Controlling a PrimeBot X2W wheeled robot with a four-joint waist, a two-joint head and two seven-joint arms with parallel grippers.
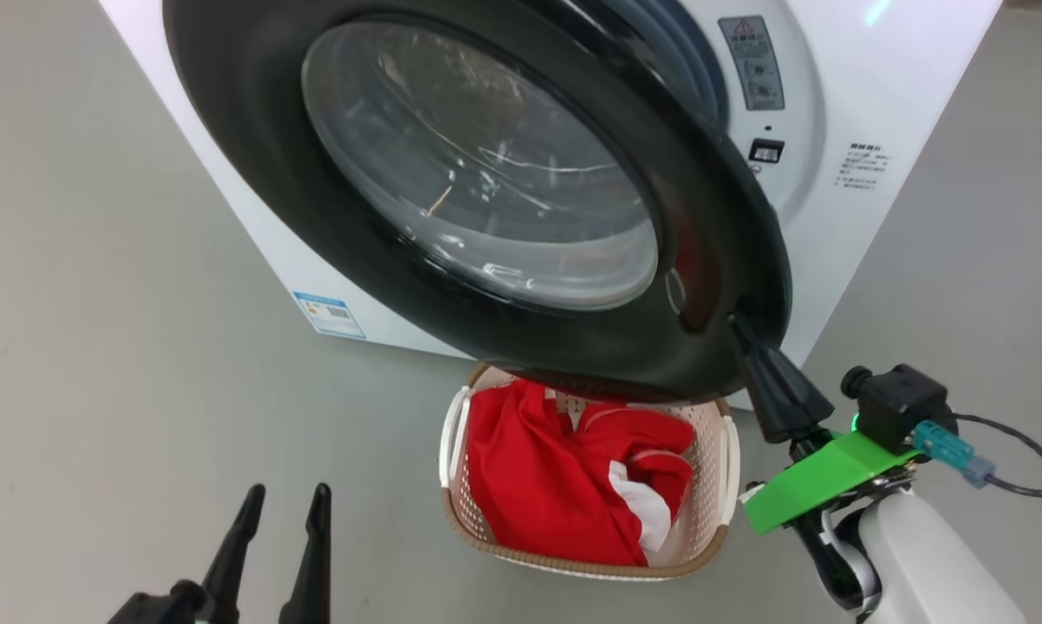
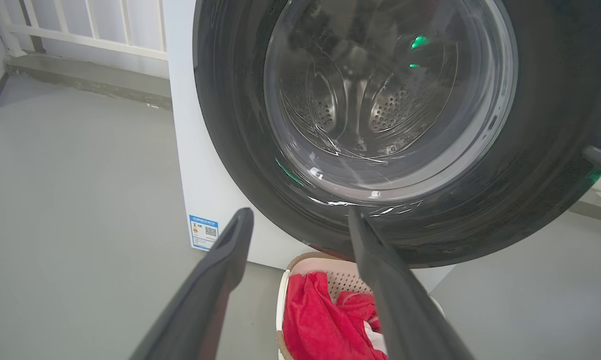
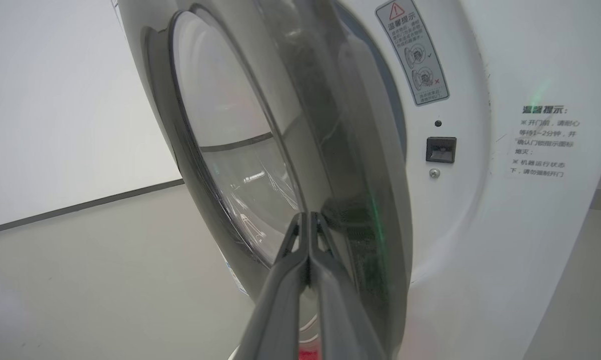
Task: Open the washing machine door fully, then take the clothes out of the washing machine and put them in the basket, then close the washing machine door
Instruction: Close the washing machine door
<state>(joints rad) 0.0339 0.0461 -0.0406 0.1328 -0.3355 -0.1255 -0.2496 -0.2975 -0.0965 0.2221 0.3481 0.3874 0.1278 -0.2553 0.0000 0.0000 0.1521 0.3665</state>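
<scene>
Head view: your right gripper point(image 1: 736, 322), fingers pressed together and pinching nothing, sets its tip against the lower right rim of the washing machine door point(image 1: 478, 173). The door stands part-way shut, angled off the washing machine point(image 1: 876, 69), with the gap on the right. The clothes point(image 1: 556, 485) lie heaped in the basket point(image 1: 573, 568), on the floor just under the door's near edge. Your left gripper point(image 1: 288, 491) sits at near left, fingers spread and empty, well apart from the door.

Judged: unloading looks done, and the step in hand is closing the door.

Next move: push the rim toward the far side, following its swing about the left hinge, until it meets the lock slot point(image 3: 440, 150). Expect the tip to slip on the glossy rim.
</scene>
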